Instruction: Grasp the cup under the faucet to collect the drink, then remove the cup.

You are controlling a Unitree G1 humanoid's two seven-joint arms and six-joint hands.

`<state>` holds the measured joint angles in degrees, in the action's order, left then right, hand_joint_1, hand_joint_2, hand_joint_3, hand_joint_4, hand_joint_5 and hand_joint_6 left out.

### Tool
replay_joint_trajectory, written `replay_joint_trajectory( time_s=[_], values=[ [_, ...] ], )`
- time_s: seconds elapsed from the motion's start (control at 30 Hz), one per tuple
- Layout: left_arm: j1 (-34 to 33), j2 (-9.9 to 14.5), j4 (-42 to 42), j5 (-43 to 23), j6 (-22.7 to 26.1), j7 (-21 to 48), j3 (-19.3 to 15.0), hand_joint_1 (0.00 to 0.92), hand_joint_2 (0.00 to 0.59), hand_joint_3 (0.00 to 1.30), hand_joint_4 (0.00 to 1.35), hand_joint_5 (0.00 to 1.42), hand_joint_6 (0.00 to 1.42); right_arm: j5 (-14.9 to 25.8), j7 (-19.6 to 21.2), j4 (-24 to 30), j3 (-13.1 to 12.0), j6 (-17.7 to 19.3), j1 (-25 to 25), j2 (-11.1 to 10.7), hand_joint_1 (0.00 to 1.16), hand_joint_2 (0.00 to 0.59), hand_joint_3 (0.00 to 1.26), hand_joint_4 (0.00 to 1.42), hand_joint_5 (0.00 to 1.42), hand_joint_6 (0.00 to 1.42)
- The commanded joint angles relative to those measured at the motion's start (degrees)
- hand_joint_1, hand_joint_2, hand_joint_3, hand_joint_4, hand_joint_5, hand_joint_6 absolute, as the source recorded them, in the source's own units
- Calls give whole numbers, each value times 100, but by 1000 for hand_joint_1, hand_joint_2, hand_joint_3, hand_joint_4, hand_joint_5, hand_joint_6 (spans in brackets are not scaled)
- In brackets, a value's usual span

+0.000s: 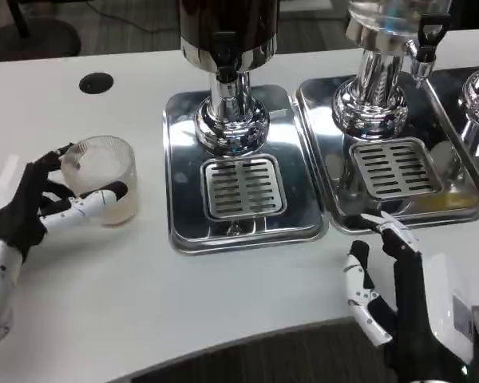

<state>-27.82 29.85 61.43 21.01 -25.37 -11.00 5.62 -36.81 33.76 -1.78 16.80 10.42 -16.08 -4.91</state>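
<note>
Left hand [32, 209] open around the cup [104, 179] on the white table [223, 295].
Its fingers are around the clear cup at nine o'clock of the drip tray [239, 195] beneath the faucet [226, 60]; right hand [399, 295] is hovering open, fingers spread, at five o'clock.

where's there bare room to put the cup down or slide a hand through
Bare table runs along the near edge, between the left hand open around the cup and the right hand. The far-left corner by the black hole is free too. The dispenser trays crowd the right.
</note>
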Motion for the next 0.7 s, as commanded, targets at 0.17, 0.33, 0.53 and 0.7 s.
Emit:
replay_joint_trajectory(
  time_s=[0.17, 0.33, 0.53, 0.7],
  values=[
    [-168, -88, 368, -34, -389, -229, 17, 454, 97, 318, 373, 607, 820, 157, -70, -77, -69, 159, 39, 46, 411, 543, 419, 247, 244, 340],
    [-206, -119, 586, -52, -542, -327, 2, 451, 103, 359, 417, 666, 905, 138, -62, -45, -73, 185, 49, 34, 403, 545, 419, 248, 246, 341],
    [-198, -132, 711, -30, -646, -623, -4, 453, 126, 425, 488, 747, 1042, 178, -88, -76, -94, 243, 84, 36, 398, 545, 419, 247, 248, 343],
    [-169, -133, 746, -50, -748, -773, -25, 458, 134, 469, 537, 800, 1120, 180, -89, -98, -103, 286, 92, 35, 394, 545, 415, 247, 250, 343]
  ],
)
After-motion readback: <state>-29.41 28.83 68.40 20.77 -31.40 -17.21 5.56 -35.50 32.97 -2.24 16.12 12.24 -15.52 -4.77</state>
